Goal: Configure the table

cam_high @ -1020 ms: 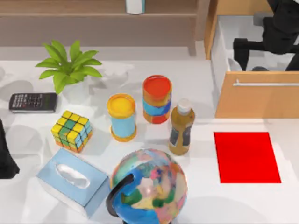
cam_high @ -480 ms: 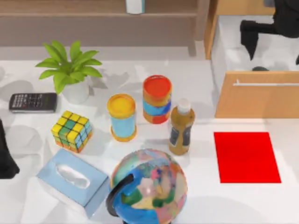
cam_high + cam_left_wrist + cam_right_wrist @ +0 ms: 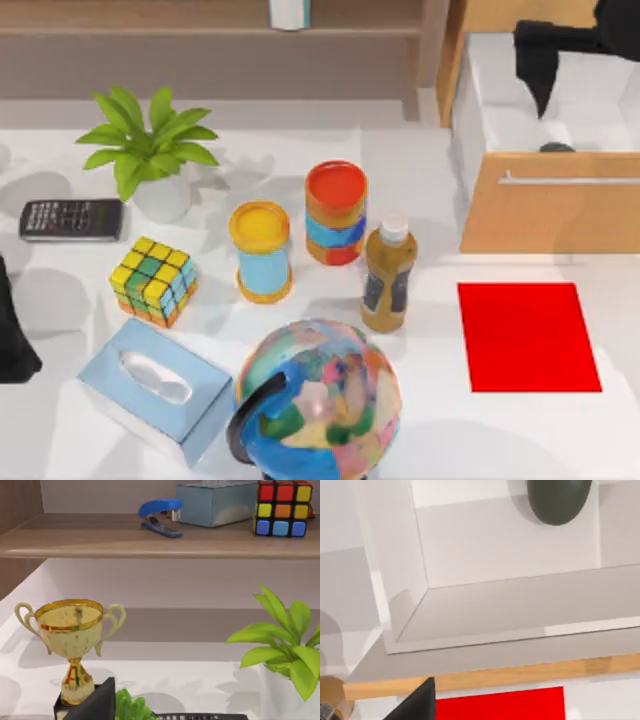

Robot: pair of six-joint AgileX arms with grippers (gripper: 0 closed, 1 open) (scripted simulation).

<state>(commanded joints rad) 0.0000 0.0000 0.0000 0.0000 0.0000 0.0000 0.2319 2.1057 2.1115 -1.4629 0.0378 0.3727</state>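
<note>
Counter (image 3: 440, 440): white top, spans the whole top view; many things stand on it. Crowded on the left and middle, so the right side by the mat looks kept free as the staging spot.

Wooden drawer cabinet (image 3: 550, 215): top view's right, back. Drawer pulled open, white inside, handle bar on the front panel. Open, I judge, to give access to what lies in it.

Globe (image 3: 320, 400): front middle, tallest item, on its black arm.

Tissue box (image 3: 155, 390): front left, just beside the globe.

Red mat (image 3: 528, 336): flat, right of the bottle, directly in front of the drawer. Bare; likely the target for an item.

Plant (image 3: 148, 150), two cans (image 3: 260, 250) and (image 3: 336, 212), brown bottle (image 3: 388, 275), cube (image 3: 153, 281), calculator (image 3: 70, 219): clustered left of centre, near each other, apart from the mat.

Dark rounded object (image 3: 559, 497): lies in the drawer near the front panel; too small to identify.

My right pincer (image 3: 545, 75): above the open drawer at the back right. Apart or together, I cannot tell; nothing visibly held.

My left arm: parked at the counter's left edge.
</note>
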